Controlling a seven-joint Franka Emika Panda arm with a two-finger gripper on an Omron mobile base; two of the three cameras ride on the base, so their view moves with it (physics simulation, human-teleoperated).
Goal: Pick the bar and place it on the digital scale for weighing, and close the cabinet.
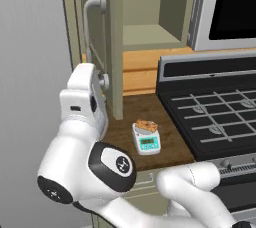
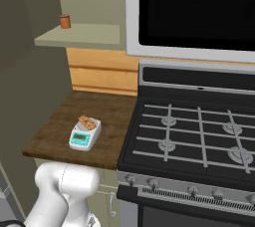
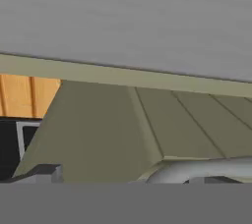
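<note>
The orange-brown, crumbly bar (image 1: pixel 146 123) lies on the white digital scale (image 1: pixel 146 138) (teal display forward) on the wooden counter (image 2: pixel 60 126). The olive cabinet (image 1: pixel 116 37) door stands open. Gripper (image 1: pixel 102 81) near its grey handle (image 1: pixel 92 9); finger opening cannot be told

Your arm (image 1: pixel 95 157): glossy white rounded shells w/ dark joints. Big black joint cap (image 1: pixel 112 164) carries a white disc w/ a small dark mark. A 2nd dark cap (image 1: pixel 54 189) at approx 7 o'clock of it has tiny pale dots. Upper link (image 1: pixel 82 99) is boxy, w/ a small dark slot & dark side panel. Rt base cam: plain white link (image 2: pixel 62 191).
</note>
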